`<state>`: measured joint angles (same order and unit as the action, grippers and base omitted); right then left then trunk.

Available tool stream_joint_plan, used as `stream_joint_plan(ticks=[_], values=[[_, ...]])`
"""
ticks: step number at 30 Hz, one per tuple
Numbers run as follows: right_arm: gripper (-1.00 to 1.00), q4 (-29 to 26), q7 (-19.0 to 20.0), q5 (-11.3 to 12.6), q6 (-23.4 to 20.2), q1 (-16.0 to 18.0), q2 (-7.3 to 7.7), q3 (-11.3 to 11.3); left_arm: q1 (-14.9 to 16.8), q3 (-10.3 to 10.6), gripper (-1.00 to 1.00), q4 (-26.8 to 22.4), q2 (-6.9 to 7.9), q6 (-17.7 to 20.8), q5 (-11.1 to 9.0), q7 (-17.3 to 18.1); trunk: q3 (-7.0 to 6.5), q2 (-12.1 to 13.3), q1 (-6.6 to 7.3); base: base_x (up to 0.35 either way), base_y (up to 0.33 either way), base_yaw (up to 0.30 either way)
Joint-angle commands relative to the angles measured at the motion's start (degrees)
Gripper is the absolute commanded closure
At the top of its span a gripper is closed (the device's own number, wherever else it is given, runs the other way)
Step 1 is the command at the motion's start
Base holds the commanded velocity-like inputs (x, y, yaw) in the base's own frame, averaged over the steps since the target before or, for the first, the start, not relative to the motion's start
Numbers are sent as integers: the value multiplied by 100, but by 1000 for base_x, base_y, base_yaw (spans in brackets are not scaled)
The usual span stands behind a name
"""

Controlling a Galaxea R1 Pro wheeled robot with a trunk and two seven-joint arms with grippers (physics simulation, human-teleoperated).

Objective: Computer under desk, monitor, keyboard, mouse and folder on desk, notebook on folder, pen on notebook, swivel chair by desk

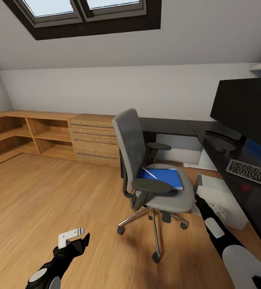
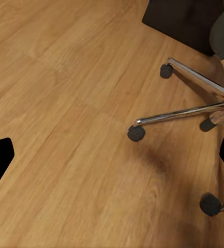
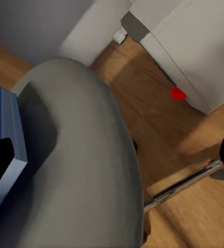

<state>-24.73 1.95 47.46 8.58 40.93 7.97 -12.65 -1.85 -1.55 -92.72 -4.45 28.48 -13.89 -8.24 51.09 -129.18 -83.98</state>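
The grey swivel chair [image 1: 140, 160] stands mid-room on its chrome star base [image 2: 194, 111], turned toward the desk [image 1: 174, 126]. On its seat lies the blue folder [image 1: 165, 178], with a thin pale pen [image 1: 149, 174] across its far left corner. The monitor [image 1: 247, 108] stands on the desk with the keyboard [image 1: 251, 172] in front of it and a small dark mouse [image 1: 220, 149] by the stand. Under the desk sits the white computer [image 1: 223, 200]. My right gripper [image 1: 198, 197] is open just beside the seat's edge, with the seat [image 3: 80, 155] and the folder [image 3: 5, 124] below it. My left gripper [image 1: 76, 237] hangs open over the floor. No notebook is visible.
A low light-wood cabinet with drawers [image 1: 94, 140] and open shelves [image 1: 26, 136] runs along the far wall and left corner. Wooden floor [image 1: 46, 192] stretches wide to the chair's left. The chair's castors [image 2: 136, 133] lie close to my left gripper.
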Motion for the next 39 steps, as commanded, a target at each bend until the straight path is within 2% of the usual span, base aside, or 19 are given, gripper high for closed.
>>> stream_joint_plan(ticks=[1,24,36,37,39], values=[[-100,3,17,61,17,3,8,-6,1,-3,-100,-9,-3,23,-61,-37,4,-2,0,36,0,0],[-100,12,-62,62,12,3,12,-48,1,12,-100,-9,-3,22,-52,-37,4,-2,0,137,0,0],[-100,12,-71,63,-80,3,20,-275,1,22,-100,-9,-3,26,-50,-34,4,-2,0,90,0,0],[-100,24,-102,62,-218,3,20,-416,1,13,-100,-9,-3,32,-52,-30,4,-2,0,2,0,0],[-100,36,-161,62,-288,3,22,-496,1,6,-100,-9,-3,34,-52,-29,4,-2,0,1,0,0]])
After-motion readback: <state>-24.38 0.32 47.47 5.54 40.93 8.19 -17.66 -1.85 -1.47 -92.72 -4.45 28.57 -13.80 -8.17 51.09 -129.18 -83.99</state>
